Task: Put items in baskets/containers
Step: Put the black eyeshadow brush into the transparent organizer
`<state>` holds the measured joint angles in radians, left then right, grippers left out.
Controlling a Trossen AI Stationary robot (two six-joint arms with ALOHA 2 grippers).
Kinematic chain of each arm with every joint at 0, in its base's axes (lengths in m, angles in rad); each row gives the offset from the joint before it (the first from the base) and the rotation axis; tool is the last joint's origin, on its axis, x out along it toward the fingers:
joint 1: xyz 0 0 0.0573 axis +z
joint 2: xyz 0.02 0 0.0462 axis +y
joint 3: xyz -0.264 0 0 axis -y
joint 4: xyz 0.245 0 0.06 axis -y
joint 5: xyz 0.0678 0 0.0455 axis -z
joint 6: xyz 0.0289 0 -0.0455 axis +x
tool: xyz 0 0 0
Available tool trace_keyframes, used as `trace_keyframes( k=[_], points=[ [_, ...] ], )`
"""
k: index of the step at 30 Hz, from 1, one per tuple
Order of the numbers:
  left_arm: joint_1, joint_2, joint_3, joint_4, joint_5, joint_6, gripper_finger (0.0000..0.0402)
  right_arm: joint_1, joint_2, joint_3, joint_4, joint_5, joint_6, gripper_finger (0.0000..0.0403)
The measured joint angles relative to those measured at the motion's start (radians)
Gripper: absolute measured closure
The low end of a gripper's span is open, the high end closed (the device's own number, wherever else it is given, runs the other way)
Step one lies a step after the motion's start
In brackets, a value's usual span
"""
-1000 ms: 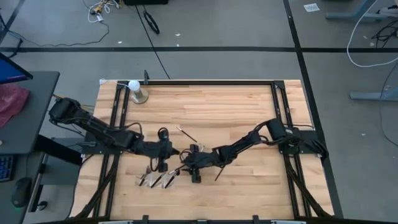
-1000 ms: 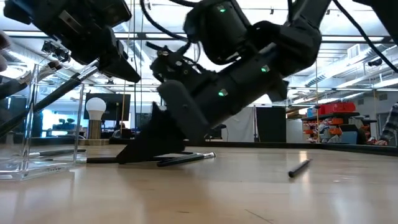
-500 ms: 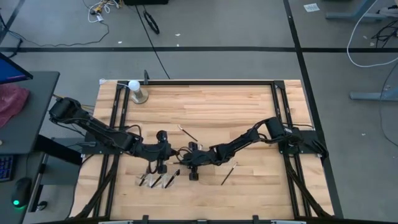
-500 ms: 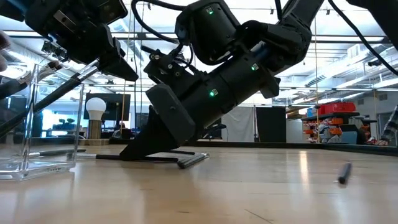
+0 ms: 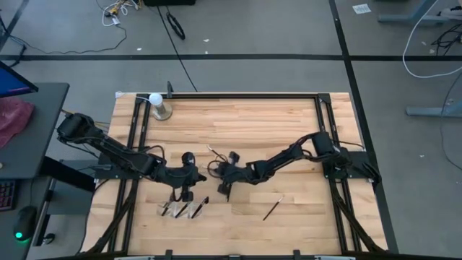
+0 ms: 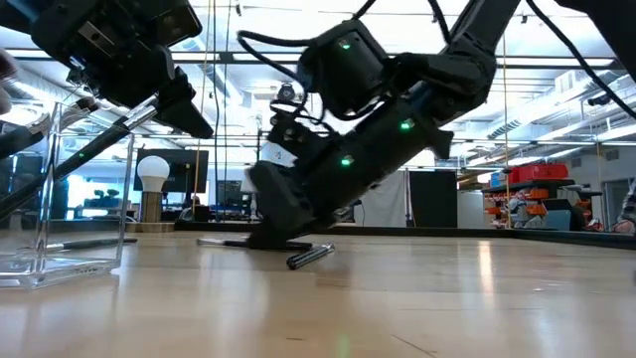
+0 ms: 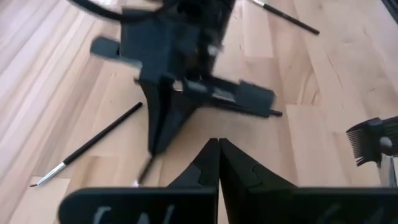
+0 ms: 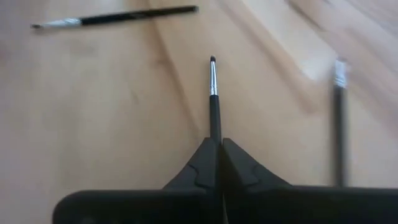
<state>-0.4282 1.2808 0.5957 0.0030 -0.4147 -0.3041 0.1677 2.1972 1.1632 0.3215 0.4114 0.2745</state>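
The right gripper (image 8: 215, 144) has its fingers pinched on a thin brush (image 8: 213, 93), its tip poking out ahead, and has slid toward the table's far side since a second ago, so one item seems picked. The left gripper (image 7: 215, 146), fingers pressed together, stays over the clear organizer (image 6: 60, 209) with brushes in it; another brush (image 5: 271, 209) now lies further right

Pale wood plank desk (image 5: 245, 123), smooth with a soft sheen. Clear glossy plastic organizer (image 6: 60, 254) on it. Thin brush (image 8: 214, 93) on that desk: matt dark handle, shiny silvery metal ferrule. Matt black plastic-looking fingers (image 8: 214, 163) around it.
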Motion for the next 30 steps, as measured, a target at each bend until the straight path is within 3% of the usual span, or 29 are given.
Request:
trace_keyframes(
  k=[17, 23, 30],
  points=[
    [-0.048, 0.000, 0.000, 0.010, -0.089, -0.040, 0.0397, 0.005, -0.318, -0.364, -0.017, 0.057, 0.100, 0.0400],
    [-0.047, 0.000, 0.000, 0.009, -0.090, -0.044, 0.0397, 0.024, -0.354, -0.519, 0.041, 0.129, 0.266, 0.0400],
    [-0.047, 0.002, 0.000, 0.008, -0.085, -0.036, 0.0397, 0.123, -0.423, -0.617, 0.135, 0.241, 0.298, 0.0400]
  ],
)
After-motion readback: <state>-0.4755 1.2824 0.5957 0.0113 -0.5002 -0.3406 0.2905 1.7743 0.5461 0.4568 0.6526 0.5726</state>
